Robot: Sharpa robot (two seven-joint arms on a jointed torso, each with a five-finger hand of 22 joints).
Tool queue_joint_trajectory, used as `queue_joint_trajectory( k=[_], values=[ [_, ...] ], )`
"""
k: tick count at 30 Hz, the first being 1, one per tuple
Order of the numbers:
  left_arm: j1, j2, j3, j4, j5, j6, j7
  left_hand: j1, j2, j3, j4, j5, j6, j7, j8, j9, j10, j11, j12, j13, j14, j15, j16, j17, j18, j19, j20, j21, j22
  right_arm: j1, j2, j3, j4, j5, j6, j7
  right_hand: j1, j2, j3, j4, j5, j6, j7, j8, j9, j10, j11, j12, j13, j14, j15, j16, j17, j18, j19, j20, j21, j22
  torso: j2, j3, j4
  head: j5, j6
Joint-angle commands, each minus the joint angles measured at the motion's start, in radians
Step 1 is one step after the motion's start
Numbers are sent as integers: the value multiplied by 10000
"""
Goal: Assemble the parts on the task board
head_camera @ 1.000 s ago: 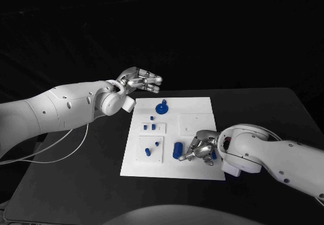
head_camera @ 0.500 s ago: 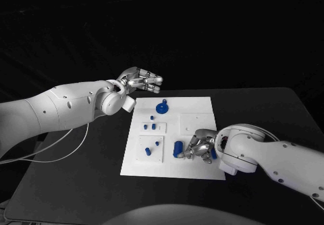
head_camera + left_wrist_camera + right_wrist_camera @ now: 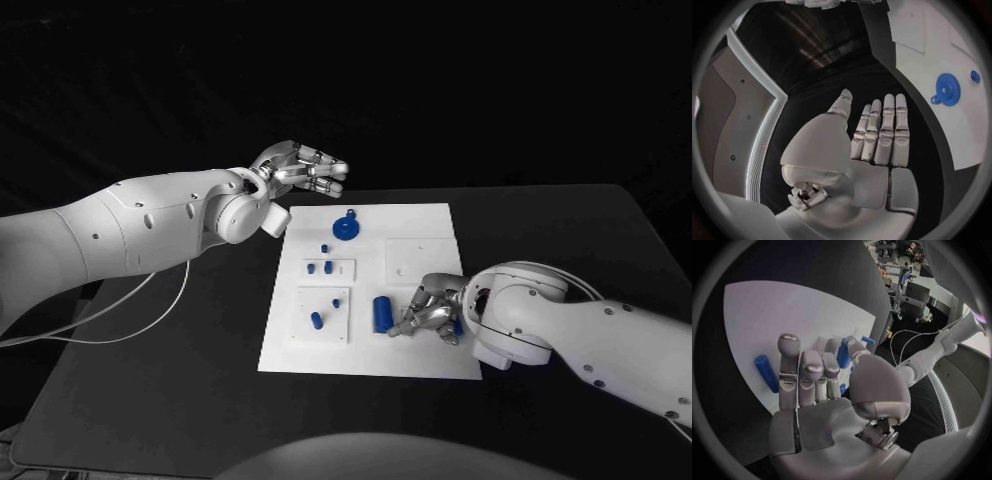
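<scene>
The right robot hand (image 3: 430, 312) is over the near right part of the task board (image 3: 418, 225), which lies in the middle of the black tabletop (image 3: 577, 230). Its fingers (image 3: 792, 370) are curled in the air above the board, with no blue part between them. A blue cylinder (image 3: 382, 312) lies flat on the board just beside this hand, on its inner side. Further left, a square raised plate (image 3: 323, 316) carries two small blue pegs (image 3: 316, 321). Beyond it, a smaller plate (image 3: 329, 268) carries two more pegs. Near the far edge of the board a blue gear (image 3: 348, 230) rests, with a small blue piece (image 3: 326, 247) just beside it. The left robot hand (image 3: 299, 170) hangs above the tabletop past the board's far left corner, holding nothing, fingers (image 3: 879, 130) straight and side by side.
</scene>
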Motion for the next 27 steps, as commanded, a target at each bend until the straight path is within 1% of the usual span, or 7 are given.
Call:
queue_joint_trajectory(
  k=[1,9,13,16,18,26,27],
  values=[
    [1,11,5,14,-74,161,23,-39,5,-9,62,8,-96,-3,-30,-5,-51,12,-25,3,-63,-8,-50,15,-161,-63,20,-38,-15,-7,-37,3,-20,-440,244,-46,13,-120,26,-24,-22,-49,8,-11,-12,19,-41,-22,120,1,-23,-27,-16,-58,458,-28,22,20,-3,2,9,-5,-9],
    [1,-3,4,17,-100,155,16,-17,-6,-3,48,7,-97,-4,-30,-5,-52,13,-24,3,-70,-7,-51,17,-160,-64,21,-41,-14,-21,-50,3,16,-343,370,20,96,-394,25,25,-14,-3,13,-13,-63,20,-32,-22,115,1,-17,-33,-27,-57,456,-21,4,30,-2,-4,7,-6,-8],
    [1,-6,3,16,-105,152,13,-17,-6,-3,48,7,-97,-4,-30,-5,-52,13,-24,3,-70,-7,-51,17,-160,-64,21,-41,-14,-26,-62,3,35,-203,401,86,246,-689,-57,198,-229,45,25,-9,-53,24,-24,-11,120,-2,-14,-31,-27,-56,457,-19,8,48,1,-4,7,-7,-10],
    [1,-8,3,13,-107,150,11,-17,-6,-3,48,7,-97,-4,-30,-5,-52,13,-24,3,-70,-7,-51,17,-160,-64,21,-41,-14,-28,-80,3,70,-124,403,156,475,-929,-102,497,-481,80,33,-10,-17,22,-16,-19,115,1,-9,-17,-14,-54,460,-16,20,67,-2,-4,6,-7,-11],
    [1,-8,3,13,-108,151,10,-17,-6,-3,48,7,-97,-4,-30,-5,-52,13,-24,3,-70,-7,-51,17,-160,-64,21,-41,-14,-30,-94,3,101,-95,393,201,560,-1024,-153,677,-517,92,40,-7,2,28,-17,-11,120,0,-8,-16,-10,-53,460,-16,15,76,0,-3,7,-6,-18],
    [1,-11,2,14,-112,152,10,-15,-11,-4,45,5,-96,-2,-30,-5,-52,13,-25,2,-75,-6,-50,19,-161,-68,23,-47,-14,-40,-161,4,218,-45,305,348,573,-1068,-218,853,-532,107,41,-9,31,36,-17,1,127,-1,-10,-15,-6,-52,467,-18,40,91,-2,-2,3,-5,-29],
    [1,-13,2,16,-113,151,9,-15,-11,-4,45,5,-96,-2,-30,-5,-52,13,-25,2,-75,-6,-50,19,-161,-68,23,-47,-14,-42,-171,3,237,-41,278,374,561,-1075,-224,960,-517,107,37,-10,48,39,-22,2,127,-1,-12,-10,1,-50,464,-19,32,93,0,-1,6,-5,-31]
  ],
)
